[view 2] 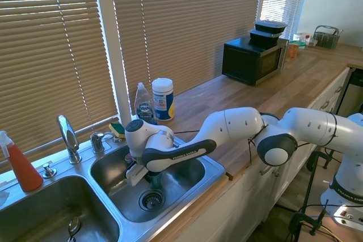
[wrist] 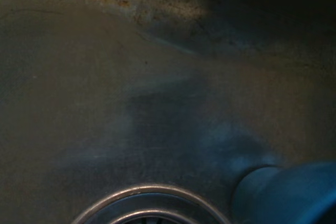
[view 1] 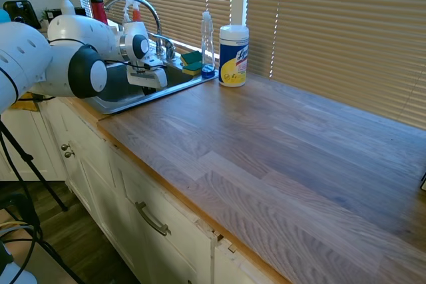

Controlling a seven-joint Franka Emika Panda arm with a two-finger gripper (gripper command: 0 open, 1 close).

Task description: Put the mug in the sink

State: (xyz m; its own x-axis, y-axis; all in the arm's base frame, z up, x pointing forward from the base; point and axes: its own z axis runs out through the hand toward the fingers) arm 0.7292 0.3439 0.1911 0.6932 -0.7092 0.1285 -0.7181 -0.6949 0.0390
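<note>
The mug [wrist: 294, 195] shows in my wrist view as a blurred teal shape rising from the lower edge, next to the drain ring [wrist: 149, 203] on the basin floor. In the second exterior view a small dark teal patch sits under my gripper [view 2: 148, 178], low inside the basin nearest the counter, just above the drain [view 2: 151, 199]. I judge this patch to be the mug, but most of it is hidden by my hand.

Finger state: I cannot tell. In both exterior views my fingers are masked by the gripper body and the sink wall, so neither a clamp on the mug nor a release can be confirmed.

Position: my gripper is lowered into the sink [view 2: 212, 168], well below its rim. In the first exterior view it sits over the basin [view 1: 148, 76], beside the faucet [view 1: 136, 1].

Progress: I judge the transport stage essentially complete, since the mug is within the sink's walls. Remaining steps, if not yet done: set the mug on the basin floor, part the fingers, and lift clear without tipping it.

Surroundings: a wipes canister [view 2: 163, 99], a dish soap bottle [view 2: 143, 105] and sponges [view 1: 192, 62] stand on the counter edge behind the sink, apart from my hand.
</note>
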